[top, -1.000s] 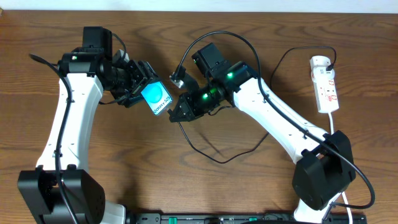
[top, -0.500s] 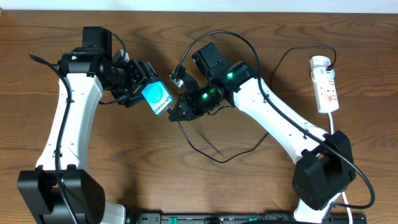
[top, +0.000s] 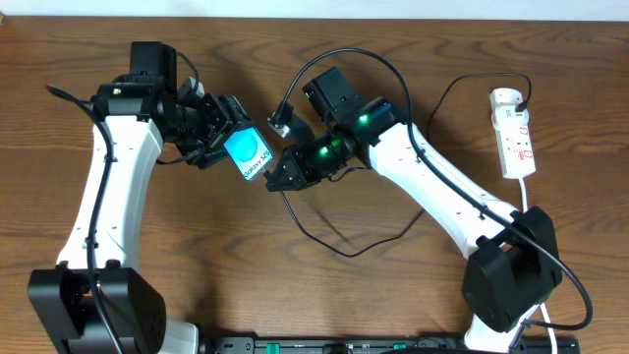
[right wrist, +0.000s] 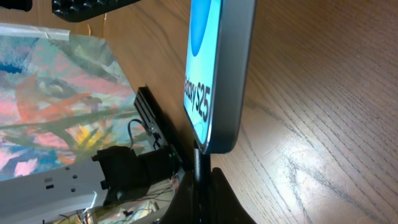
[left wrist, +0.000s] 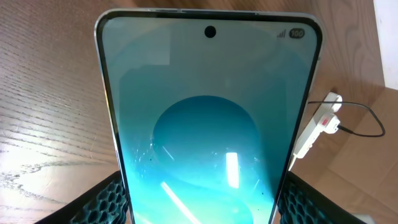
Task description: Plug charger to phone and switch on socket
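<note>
My left gripper (top: 228,133) is partly open around the phone (top: 248,154), holding it tilted above the table, cyan screen up; its jaws (left wrist: 199,202) grip both long edges of the phone (left wrist: 208,118). My right gripper (top: 278,178) is shut on the charger's black connector (right wrist: 200,167), whose tip meets the phone's bottom edge (right wrist: 217,74). The thin black charger cable (top: 339,246) loops over the table to the black plug at the socket's far end. The socket (top: 515,133), a white power strip with red marks, lies at the far right; it also shows in the left wrist view (left wrist: 318,126).
The socket's white cord (top: 524,197) runs toward the right arm's base (top: 511,275). A black rail (top: 373,344) lies along the front table edge. The left arm's base (top: 93,310) stands at front left.
</note>
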